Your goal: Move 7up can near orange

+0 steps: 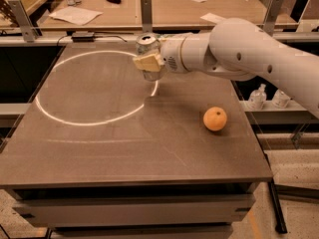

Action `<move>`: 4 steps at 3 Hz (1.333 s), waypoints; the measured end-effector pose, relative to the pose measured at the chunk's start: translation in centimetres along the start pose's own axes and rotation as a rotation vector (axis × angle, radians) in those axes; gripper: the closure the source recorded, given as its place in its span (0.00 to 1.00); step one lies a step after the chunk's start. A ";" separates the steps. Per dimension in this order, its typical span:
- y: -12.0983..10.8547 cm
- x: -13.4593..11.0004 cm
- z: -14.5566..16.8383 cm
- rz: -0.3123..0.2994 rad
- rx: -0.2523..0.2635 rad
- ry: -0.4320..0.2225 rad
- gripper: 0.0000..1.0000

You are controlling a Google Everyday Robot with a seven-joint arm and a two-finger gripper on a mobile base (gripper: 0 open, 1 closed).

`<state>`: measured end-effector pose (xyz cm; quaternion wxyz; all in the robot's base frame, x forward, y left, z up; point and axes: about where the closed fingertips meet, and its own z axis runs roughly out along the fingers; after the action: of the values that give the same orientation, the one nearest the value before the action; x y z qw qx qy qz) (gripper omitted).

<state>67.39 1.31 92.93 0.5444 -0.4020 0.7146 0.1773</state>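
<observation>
**Can Gripped and Lifted Over Far Half of Desk**

Clamped around the 7up can (147,46): the gripper (151,59), with one cream finger pad (147,62) pressed flat against the can's near side and the other hidden behind it. Held upright, pull-tab top showing above the pad and base showing below. Raised clear of the grey desk (99,153), over its far half, roughly midway between the left and right edges. Carried on a thick white arm (239,54) reaching in from the right. Markings on the can too blurred to read.

Well apart from the can: the orange (215,118), resting on the desk close to the right edge, about midway between far and front edges. Across the left half, a bright ring of light (75,122). Beyond the far edge, a second desk (164,9) with sheets of paper (75,15).
</observation>
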 end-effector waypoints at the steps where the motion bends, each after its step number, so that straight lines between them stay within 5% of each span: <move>1: -1.4 1.9 -1.7 0.024 0.026 0.034 1.00; 3: -3.8 5.4 -6.1 0.087 0.107 0.112 1.00; 4: -4.1 6.3 -8.1 0.128 0.089 0.091 1.00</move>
<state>64.85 -9.24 90.65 0.5163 -0.3387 0.7699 0.1612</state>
